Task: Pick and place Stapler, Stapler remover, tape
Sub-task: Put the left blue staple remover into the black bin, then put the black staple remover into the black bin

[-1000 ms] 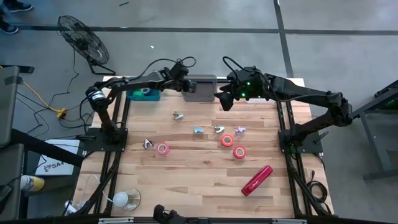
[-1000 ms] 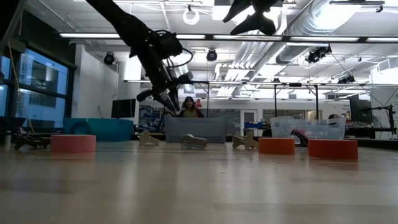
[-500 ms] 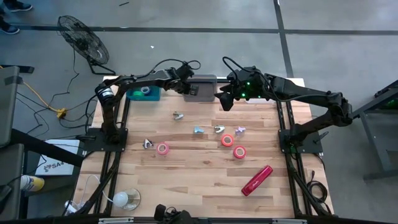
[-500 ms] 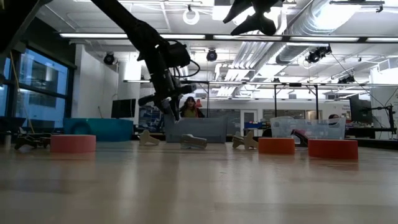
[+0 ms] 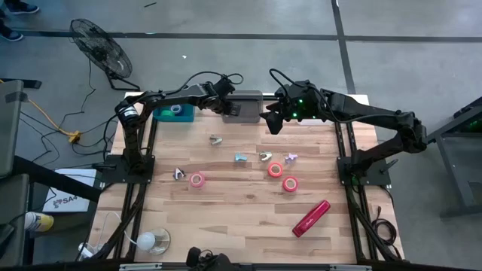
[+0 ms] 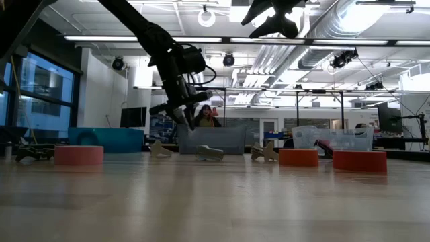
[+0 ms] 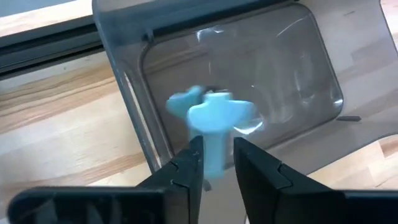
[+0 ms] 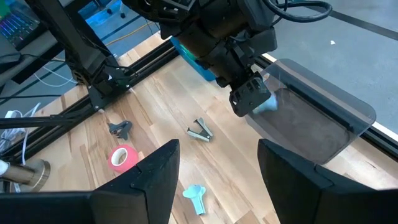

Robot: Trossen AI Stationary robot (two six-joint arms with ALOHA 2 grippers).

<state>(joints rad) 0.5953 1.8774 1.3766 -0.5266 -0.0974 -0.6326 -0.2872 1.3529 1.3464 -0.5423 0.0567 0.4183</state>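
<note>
My left gripper (image 7: 214,149) hangs over the grey bin (image 5: 242,106) at the table's far edge, opening to let go of a light-blue staple remover (image 7: 213,117). The right wrist view shows that gripper (image 8: 252,94) above the bin's near wall (image 8: 323,115). My right gripper (image 5: 273,122) waits open just right of the bin, raised. The red stapler (image 5: 311,217) lies flat near the table's right near corner. Three red tape rolls (image 5: 196,180) (image 5: 275,169) (image 5: 290,184) and several more staple removers (image 5: 216,139) (image 5: 265,156) lie mid-table. My left gripper is letting the light-blue staple remover's narrow stem (image 7: 214,152) go from between the two fingers (image 7: 189,165), which point down from above. The remover's wide head (image 7: 217,112) sticks out past the fingertips. It is above the inside of the grey bin.
A teal bin (image 5: 173,113) with something in it sits left of the grey bin at the far edge. Dark frame rails (image 5: 147,150) run along both table sides. A lamp-like object (image 5: 153,241) sits at the near left corner. Bare wood lies near the table's near edge.
My left arm has dipped a little with the light-blue staple remover over the grey bin, then has stopped. The right arm has kept still.
</note>
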